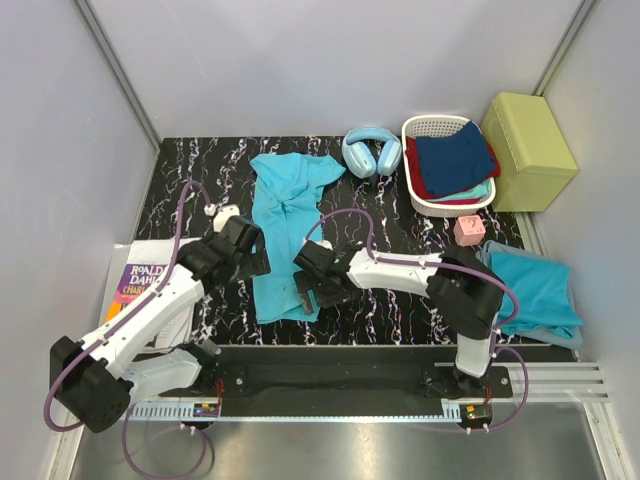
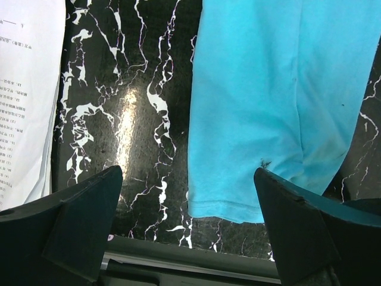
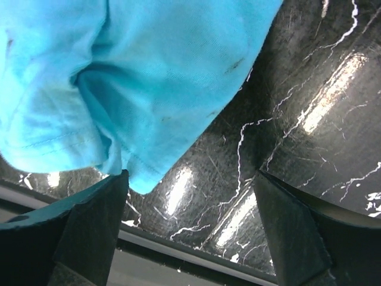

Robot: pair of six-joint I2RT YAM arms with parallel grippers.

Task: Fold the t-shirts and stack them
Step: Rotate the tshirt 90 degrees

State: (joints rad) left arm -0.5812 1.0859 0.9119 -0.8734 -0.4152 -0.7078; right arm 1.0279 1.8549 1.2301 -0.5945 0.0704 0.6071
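Note:
A turquoise t-shirt [image 1: 285,225] lies on the black marbled table [image 1: 400,300], folded lengthwise into a long strip, collar end far and hem near. My left gripper [image 1: 256,262] hovers at the strip's near left edge and is open; in the left wrist view the hem corner [image 2: 208,205] lies between its spread fingers [image 2: 77,220]. My right gripper [image 1: 306,290] is open at the near right corner; the shirt [image 3: 137,77] bunches beside its left finger [image 3: 89,232], with the shirt's near corner between the jaws. A second t-shirt [image 1: 535,290] lies folded at the right edge.
Pale blue headphones [image 1: 372,150] sit behind the shirt. A white basket [image 1: 432,128] holds dark blue, red and turquoise clothes. A green box [image 1: 530,150] stands at the far right, with a pink cube [image 1: 469,230] nearer. A book [image 1: 140,280] lies left.

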